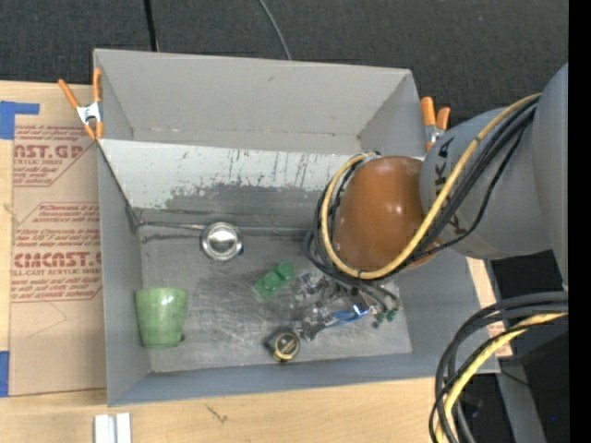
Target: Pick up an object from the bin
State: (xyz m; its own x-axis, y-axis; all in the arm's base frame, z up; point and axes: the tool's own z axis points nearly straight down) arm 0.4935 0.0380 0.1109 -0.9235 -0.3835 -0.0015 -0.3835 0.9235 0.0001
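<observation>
Round dark piece [284, 344]: brass-rimmed, flat on the bin [185, 146] floor, just beside the gripper, front-left of it.
Gripper [321, 310]: low over the floor; apart or together, impossible to tell.
Green cup [162, 317]: well apart from the gripper, far left.
Small green piece [274, 280]: just beside the gripper, back-left.
Shiny silver ladle [222, 241]: farther back-left of the gripper.
In the way: orange wrist cover [374, 212] and cables, directly behind the gripper, hiding the floor there.
</observation>
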